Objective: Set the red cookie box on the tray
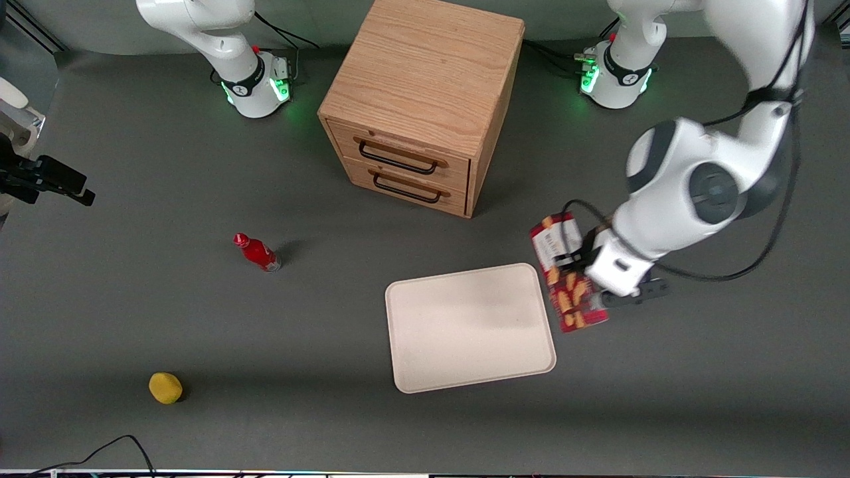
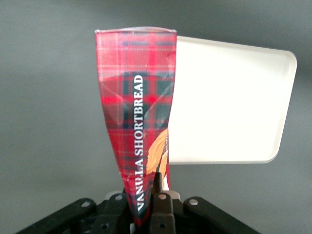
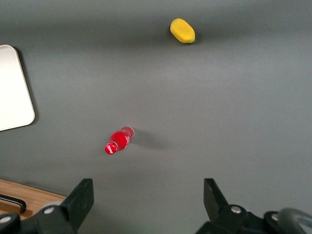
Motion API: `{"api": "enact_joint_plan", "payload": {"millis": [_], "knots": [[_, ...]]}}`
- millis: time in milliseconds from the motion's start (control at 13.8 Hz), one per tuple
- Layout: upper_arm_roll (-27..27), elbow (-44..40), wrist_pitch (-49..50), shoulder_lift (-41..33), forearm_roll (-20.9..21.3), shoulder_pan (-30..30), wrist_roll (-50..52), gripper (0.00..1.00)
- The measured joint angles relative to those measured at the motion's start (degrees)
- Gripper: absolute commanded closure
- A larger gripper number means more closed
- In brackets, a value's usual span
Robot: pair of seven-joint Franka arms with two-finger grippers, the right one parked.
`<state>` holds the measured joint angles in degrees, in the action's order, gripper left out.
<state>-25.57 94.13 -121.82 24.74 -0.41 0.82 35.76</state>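
My left gripper is shut on the red cookie box, a slim dark-red tartan carton with cookie pictures and a white panel. It hangs lifted in the air beside the tray, toward the working arm's end of the table. In the left wrist view the red cookie box rises from between the black fingers and reads VANILLA SHORTBREAD. The cream-white tray lies flat on the mat beneath and beside it, with nothing on it.
A wooden two-drawer cabinet stands farther from the front camera than the tray. A small red bottle and a yellow lemon-like fruit lie toward the parked arm's end of the table. A black cable runs along the near edge.
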Motion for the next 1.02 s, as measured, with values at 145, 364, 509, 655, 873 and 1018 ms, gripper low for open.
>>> {"api": "enact_joint_plan", "payload": {"millis": [145, 364, 509, 655, 873, 1018], "knots": [[-0.72, 0.03, -7.69, 7.2, 6.23, -0.49, 2.15, 1.0], [-0.67, -0.03, -14.25, 14.79, 14.67, -0.28, 3.57, 0.0], [-0.69, -0.08, -14.76, 16.17, 17.29, -0.25, 5.81, 0.0], [-0.79, -0.45, -13.79, 15.41, 17.72, -0.14, 7.37, 0.0], [-1.05, -1.96, -2.37, 10.66, 17.29, 0.72, 7.31, 0.0], [-0.77, -2.67, 7.6, 4.2, 13.89, 1.62, 3.41, 0.0]]}}
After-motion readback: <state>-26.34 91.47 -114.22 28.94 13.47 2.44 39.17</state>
